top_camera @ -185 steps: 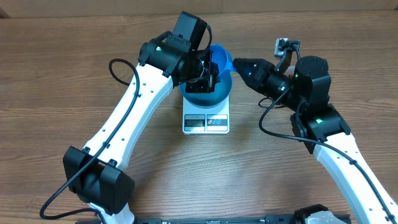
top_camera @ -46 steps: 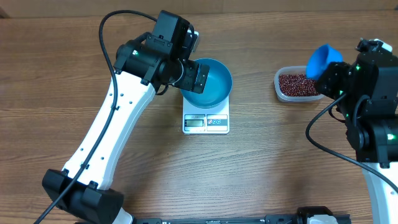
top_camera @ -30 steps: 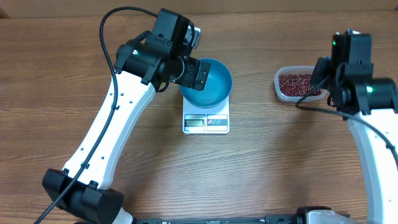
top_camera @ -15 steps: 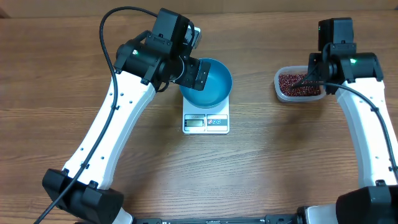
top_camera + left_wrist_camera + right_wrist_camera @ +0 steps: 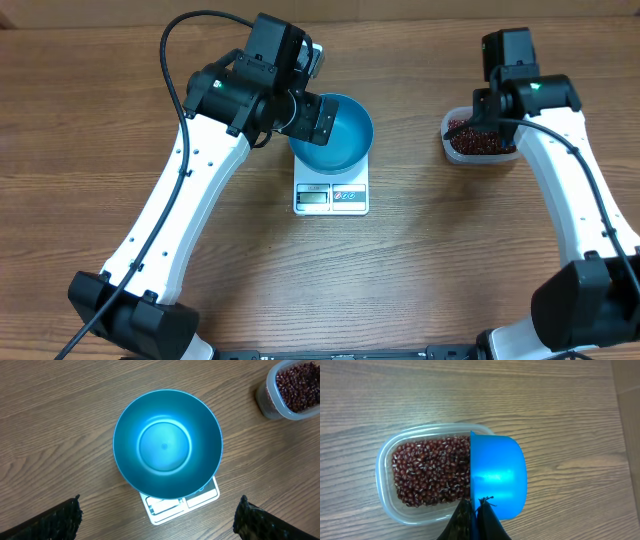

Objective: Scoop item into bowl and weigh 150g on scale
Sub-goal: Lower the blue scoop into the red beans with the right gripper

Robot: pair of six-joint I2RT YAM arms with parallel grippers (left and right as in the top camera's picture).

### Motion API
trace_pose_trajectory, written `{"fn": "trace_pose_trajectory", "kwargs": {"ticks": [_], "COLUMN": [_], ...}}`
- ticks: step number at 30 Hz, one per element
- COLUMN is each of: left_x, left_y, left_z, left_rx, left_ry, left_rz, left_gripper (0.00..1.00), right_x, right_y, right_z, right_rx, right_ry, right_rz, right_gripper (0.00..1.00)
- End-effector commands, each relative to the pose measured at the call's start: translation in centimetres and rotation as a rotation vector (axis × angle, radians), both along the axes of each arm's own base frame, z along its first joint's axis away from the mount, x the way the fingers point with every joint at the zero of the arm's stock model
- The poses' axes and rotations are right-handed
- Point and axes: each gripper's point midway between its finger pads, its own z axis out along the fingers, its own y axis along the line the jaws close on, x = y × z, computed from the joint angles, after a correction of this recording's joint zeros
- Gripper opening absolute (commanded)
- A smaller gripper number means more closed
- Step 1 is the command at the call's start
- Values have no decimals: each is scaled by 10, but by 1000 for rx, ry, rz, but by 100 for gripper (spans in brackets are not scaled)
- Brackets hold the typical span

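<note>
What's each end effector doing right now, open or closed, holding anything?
Left end effector: open, empty, above the bowl.
Right end effector: closed on the blue scoop.

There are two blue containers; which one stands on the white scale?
The deep round bowl, empty, on the scale. The other, a small scoop, is held by the right gripper at the tub of beans.

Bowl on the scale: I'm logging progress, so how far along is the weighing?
Done: the bowl sits on the scale, empty. In hand: the right pincer is shut on the scoop, over the tub of beans. Left: scooping beans into the bowl up to the target weight.
</note>
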Motion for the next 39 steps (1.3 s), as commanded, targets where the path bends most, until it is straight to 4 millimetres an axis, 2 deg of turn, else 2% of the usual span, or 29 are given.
{"fn": "trace_pose_trajectory", "kwargs": {"ticks": [1, 14, 25, 39], "left_x": [3, 4, 5, 5], "left_y": [-5, -5, -6, -6], "left_z": [6, 7, 8, 8], "left_rx": [-2, -5, -6, -6], "left_ry": [-27, -32, -36, -35], "left_rz": [-26, -27, -27, -26], "left_gripper": [100, 100, 99, 99], "right_x": [8, 12, 9, 7], "right_y": [3, 2, 3, 14], "right_z": [0, -29, -32, -38], "right_rx": [-2, -15, -12, 56], "right_ry": [-5, 70, 85, 105], "right_rz": [9, 6, 8, 33], "right_gripper": [4, 4, 4, 4]}}
